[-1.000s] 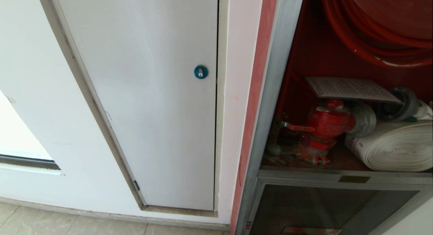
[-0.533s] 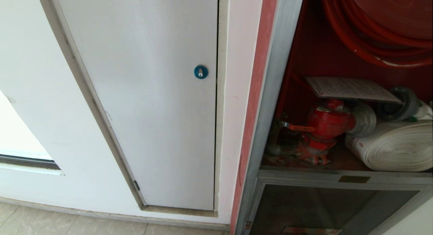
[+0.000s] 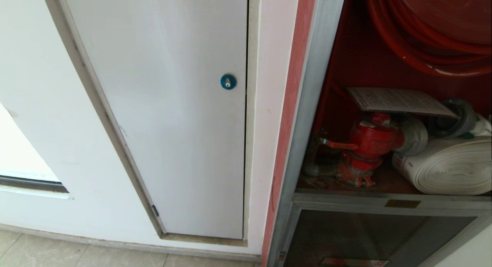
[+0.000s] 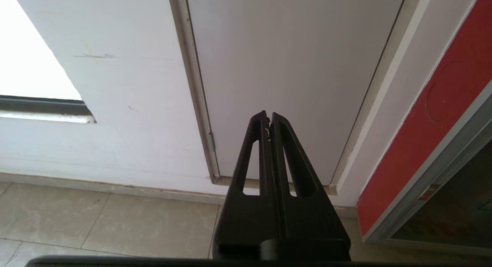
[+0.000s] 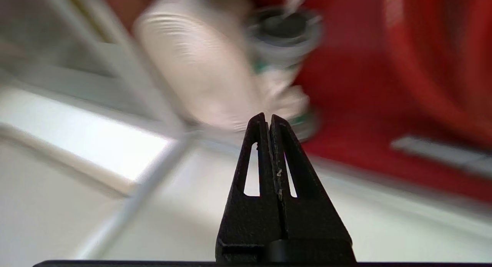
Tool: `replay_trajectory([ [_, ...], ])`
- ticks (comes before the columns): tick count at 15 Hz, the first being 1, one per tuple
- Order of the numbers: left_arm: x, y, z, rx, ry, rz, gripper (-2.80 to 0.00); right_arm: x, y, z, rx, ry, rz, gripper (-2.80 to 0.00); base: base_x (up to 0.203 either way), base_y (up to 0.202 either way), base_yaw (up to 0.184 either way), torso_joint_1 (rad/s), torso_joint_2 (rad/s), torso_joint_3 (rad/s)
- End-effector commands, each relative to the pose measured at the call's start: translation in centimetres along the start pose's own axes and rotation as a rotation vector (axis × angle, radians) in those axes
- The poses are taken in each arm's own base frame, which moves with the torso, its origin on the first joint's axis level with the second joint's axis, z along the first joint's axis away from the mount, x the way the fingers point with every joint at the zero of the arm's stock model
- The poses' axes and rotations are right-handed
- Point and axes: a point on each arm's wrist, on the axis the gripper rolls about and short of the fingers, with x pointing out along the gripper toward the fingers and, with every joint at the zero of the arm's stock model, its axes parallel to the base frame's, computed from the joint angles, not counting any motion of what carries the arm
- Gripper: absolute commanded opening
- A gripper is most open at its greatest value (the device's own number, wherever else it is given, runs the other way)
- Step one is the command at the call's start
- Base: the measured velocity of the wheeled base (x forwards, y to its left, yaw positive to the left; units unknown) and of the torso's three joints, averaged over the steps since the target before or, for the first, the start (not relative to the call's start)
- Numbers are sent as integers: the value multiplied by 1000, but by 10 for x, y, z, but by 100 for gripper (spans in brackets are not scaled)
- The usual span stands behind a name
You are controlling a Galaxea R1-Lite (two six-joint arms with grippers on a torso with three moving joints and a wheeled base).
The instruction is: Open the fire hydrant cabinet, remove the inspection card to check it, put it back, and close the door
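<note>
Nothing moved (card [image 3: 398, 100] text illegible)

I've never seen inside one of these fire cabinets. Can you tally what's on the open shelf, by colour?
Red: 2, the hydrant valve and the coiled hose above it.
White: 2, the rolled flat hose and the printed card lying on the valve.
Grey: 1, the metal hose coupling.
Total: 5

We see the fire hydrant cabinet [image 3: 319, 105] standing open; valve [image 3: 369, 144] and rolled hose [image 3: 449, 167] crowd its shelf's front edge.
</note>
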Motion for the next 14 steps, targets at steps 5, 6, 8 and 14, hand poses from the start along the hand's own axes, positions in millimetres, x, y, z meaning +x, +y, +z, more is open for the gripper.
replay_trajectory([
  [5,0,0,-1,0,6,0,-280,31,10,9,-96,-22,-75,-280,0,0,0,0,0,0],
  [6,0,0,-1,0,6,0,-280,42,12,12,-85,-29,-98,-280,0,0,0,0,0,0],
  [8,0,0,-1,0,6,0,-280,66,17,20,-78,-49,-129,-280,0,0,0,0,0,0],
  [14,0,0,-1,0,6,0,-280,89,14,31,-88,-53,-115,0,0,0,0,0,0,0],
])
